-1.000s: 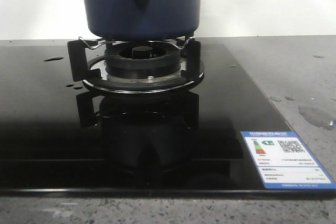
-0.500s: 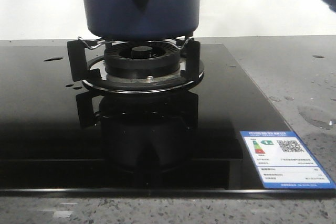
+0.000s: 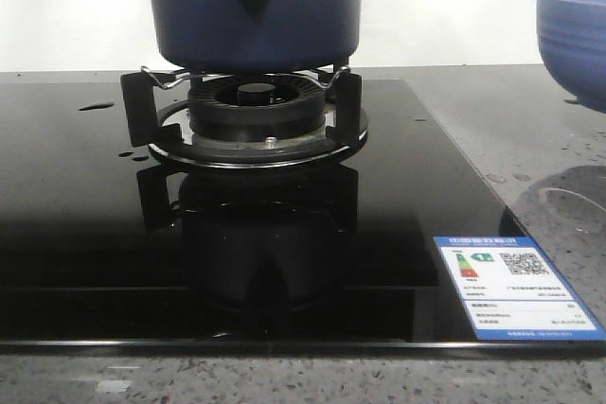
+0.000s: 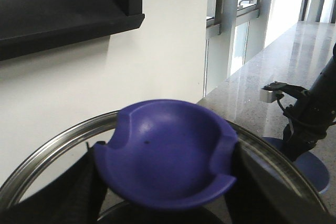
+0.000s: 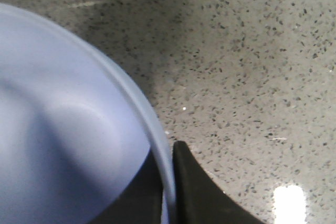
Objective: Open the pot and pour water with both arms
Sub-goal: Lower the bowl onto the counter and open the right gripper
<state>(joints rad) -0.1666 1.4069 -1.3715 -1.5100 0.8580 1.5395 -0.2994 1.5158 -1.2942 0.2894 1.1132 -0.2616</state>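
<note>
The dark navy pot (image 3: 254, 7) stands on the gas burner (image 3: 254, 111), with its top out of the front view. My left gripper (image 4: 165, 182) is shut on the blue knob (image 4: 165, 156) of a steel-rimmed glass lid (image 4: 52, 148) and holds it up in the air facing a white wall. My right gripper (image 5: 168, 182) is shut on the rim of a lighter blue bowl (image 5: 63, 145), which hangs above the speckled counter and shows at the right edge of the front view (image 3: 576, 40). Water shows as drops (image 3: 95, 106) on the hob and a puddle (image 3: 568, 203) under the bowl.
The black glass hob (image 3: 85, 224) carries a blue and white label (image 3: 511, 286) at its front right corner. Grey speckled counter (image 3: 530, 130) lies to its right. In the left wrist view the right arm (image 4: 310, 108) stands over the counter beside windows.
The blue bowl has come into the front view from the right and moved left and down. Its shadow now covers the puddle. The pot has not moved.
</note>
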